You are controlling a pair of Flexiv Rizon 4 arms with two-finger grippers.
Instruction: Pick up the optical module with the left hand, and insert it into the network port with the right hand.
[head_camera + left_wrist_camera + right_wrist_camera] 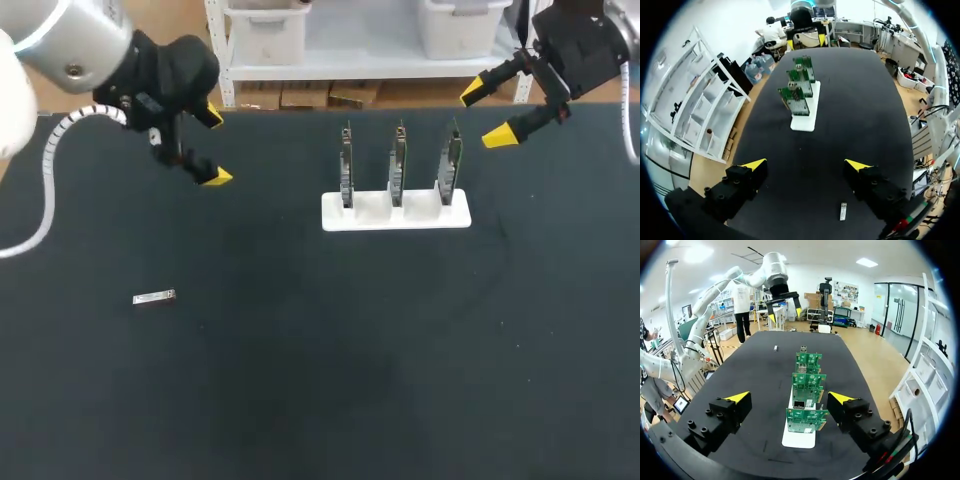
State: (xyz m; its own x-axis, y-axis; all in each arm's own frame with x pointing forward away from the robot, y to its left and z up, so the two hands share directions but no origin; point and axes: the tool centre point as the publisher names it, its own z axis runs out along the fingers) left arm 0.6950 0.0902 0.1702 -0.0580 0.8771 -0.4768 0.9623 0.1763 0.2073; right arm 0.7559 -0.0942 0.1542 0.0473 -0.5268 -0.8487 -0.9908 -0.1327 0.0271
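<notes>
The optical module [154, 297] is a small silver bar lying flat on the black table at the left; in the left wrist view the module [843, 211] lies just under the gripper, close to one finger. My left gripper [212, 146] hangs open above the table's far left, empty. A white stand [396, 210] holds three upright green circuit boards [398, 163] with the network ports. My right gripper [488, 112] is open and empty, high at the far right, above and beyond the stand. In the right wrist view the boards [806, 400] stand ahead of the open gripper [789, 398].
The black table [320, 380] is bare across its front and middle. The white stand [805, 117] with its boards is the only upright obstacle, at the back centre. My left arm's white cable loop [45, 190] hangs at the far left.
</notes>
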